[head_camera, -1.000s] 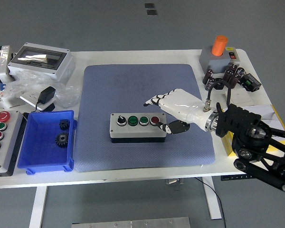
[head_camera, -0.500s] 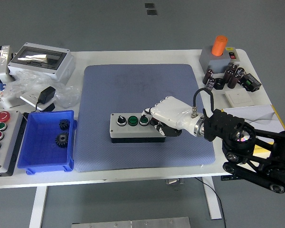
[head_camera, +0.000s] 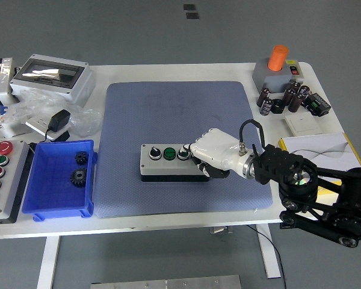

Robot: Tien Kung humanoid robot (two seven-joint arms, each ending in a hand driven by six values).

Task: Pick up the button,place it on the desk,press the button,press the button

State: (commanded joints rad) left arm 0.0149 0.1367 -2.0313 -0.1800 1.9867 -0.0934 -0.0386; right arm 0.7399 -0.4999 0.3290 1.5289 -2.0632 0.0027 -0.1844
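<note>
Head view: the button box [head_camera: 168,161] is lying flat near the middle of the blue mat [head_camera: 180,120] on the white table [head_camera: 228,71], and the right hand [head_camera: 212,155] is resting over its right end, covering the button there. Its fingers are curled back except one reaching out onto the box top, pressing rather than gripping, with its tip on the third button. A blue bin [head_camera: 48,198] holding two gears [head_camera: 78,176] is sitting just left of the mat.
</note>
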